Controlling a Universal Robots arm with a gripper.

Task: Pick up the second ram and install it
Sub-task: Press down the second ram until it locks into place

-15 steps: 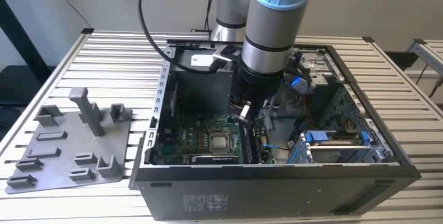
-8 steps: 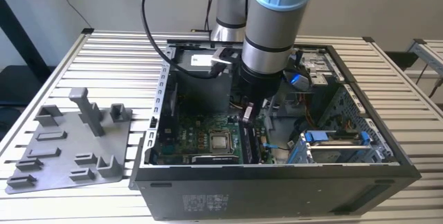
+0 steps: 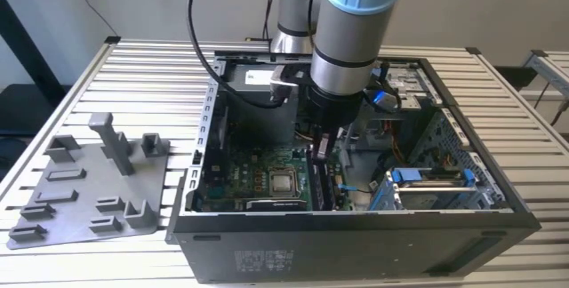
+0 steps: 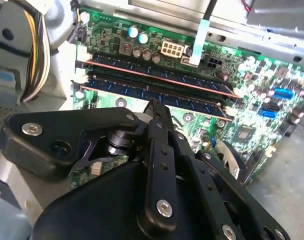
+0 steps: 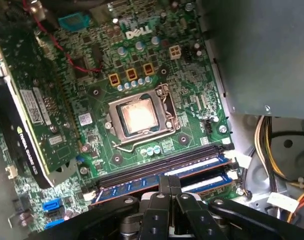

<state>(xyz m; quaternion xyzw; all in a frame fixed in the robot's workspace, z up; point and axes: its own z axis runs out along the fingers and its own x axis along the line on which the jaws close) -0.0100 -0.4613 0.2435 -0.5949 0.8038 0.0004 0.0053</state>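
Note:
My gripper [image 3: 322, 147] reaches down into the open computer case [image 3: 356, 225], over the motherboard's memory slots. In both wrist views its black fingers [image 4: 153, 106] [image 5: 168, 181] are pressed together with nothing between them. Two long dark sticks stand side by side in the slots. The ram [image 4: 192, 101] [image 5: 132, 186] nearest the fingertips lies directly under them, seated along its slot. I cannot tell whether the tips touch it. The other stick [image 4: 157, 74] stands in the neighbouring slot.
The processor socket [image 5: 139, 117] and a graphics card [image 5: 29, 125] lie beside the slots. Yellow cable bundles [image 5: 264, 145] hang at the case side. A grey holder plate [image 3: 89, 191] with upright posts rests on the slatted table at the exterior view's left.

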